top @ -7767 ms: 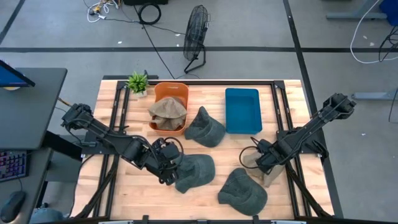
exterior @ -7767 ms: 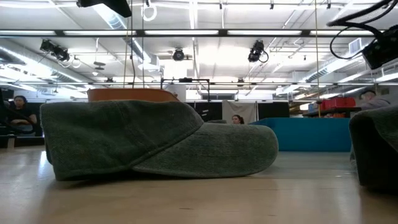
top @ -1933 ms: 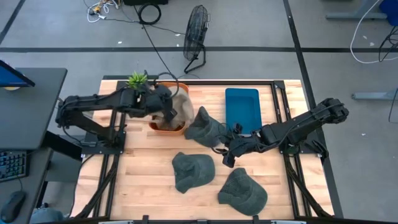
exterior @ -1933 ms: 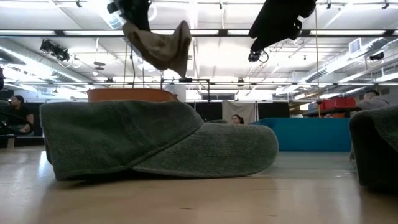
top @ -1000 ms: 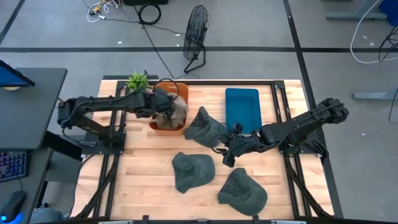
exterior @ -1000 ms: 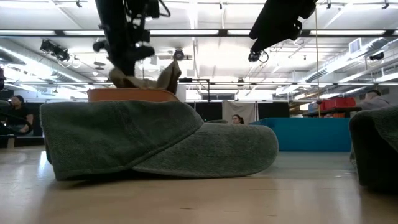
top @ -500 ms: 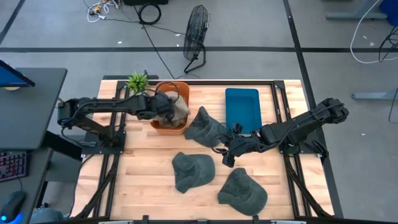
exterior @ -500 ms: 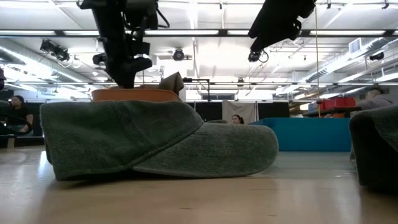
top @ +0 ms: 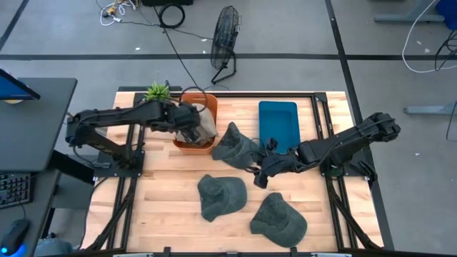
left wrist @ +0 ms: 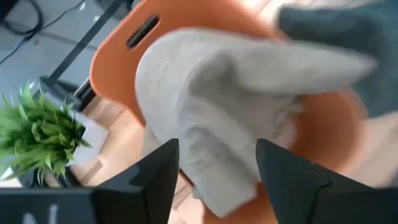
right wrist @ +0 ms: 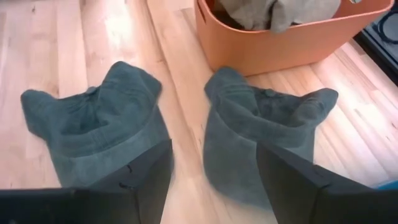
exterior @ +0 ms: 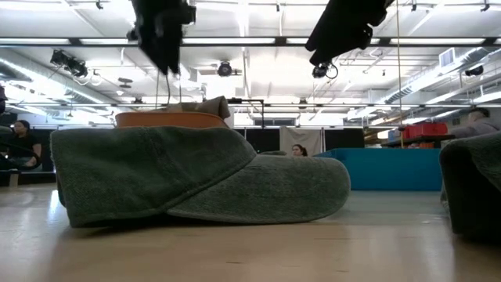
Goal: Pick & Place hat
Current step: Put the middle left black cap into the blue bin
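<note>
The tan hat (top: 205, 123) lay crumpled in the orange bin (top: 187, 143) near the table's (top: 171, 214) far edge, beside a small potted plant (top: 157, 93). The left gripper (top: 191, 133) hovered just above it with its fingers (left wrist: 157, 180) spread apart, holding nothing. Three dark green hats rested on the wood: one (top: 234, 145) just beside the bin, one (top: 221, 195) nearer the front, and another (top: 278, 218) at the front edge. The right gripper (top: 261, 178) hung over the table between the blue tray (top: 278, 127) and the green hats, its fingers (right wrist: 149, 171) also apart and empty.
</note>
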Controlling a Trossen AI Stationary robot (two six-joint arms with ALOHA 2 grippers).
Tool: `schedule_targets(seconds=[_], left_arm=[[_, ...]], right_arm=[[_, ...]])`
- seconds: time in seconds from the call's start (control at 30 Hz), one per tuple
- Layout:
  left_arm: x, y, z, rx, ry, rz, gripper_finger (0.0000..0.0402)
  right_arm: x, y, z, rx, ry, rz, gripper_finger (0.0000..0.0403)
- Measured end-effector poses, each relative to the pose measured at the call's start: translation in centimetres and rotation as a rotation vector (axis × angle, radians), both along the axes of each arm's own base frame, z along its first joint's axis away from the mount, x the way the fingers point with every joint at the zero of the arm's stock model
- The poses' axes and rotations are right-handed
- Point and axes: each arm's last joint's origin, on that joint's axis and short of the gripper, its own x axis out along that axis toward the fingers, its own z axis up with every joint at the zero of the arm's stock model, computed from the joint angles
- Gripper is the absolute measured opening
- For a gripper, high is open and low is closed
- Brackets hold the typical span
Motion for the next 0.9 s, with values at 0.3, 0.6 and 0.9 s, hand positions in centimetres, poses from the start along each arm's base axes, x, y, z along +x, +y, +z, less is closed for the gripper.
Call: schedule_targets(seconds=[0.3, 0.6, 0.9], left_arm=[[-0.1, -3.8, 6.3, 0.005, -0.171, -0.155, 0.0212], [-0.4, -8.2, 7.3, -0.041, -0.24, -0.278, 0.0199], [0.2, -13.1, 4.9, -0.08, -0.264, -0.457, 0.0199]], right_arm=[[0.1, -0.4, 0.0, 0.0, 0.002, -0.013, 0.0236], [0.2, -0.1, 0.0, 0.143, -0.006, -0.013, 0.0236], [0.5, 0.4, 0.3, 0.281, -0.029, 0.06, 0.0236]])
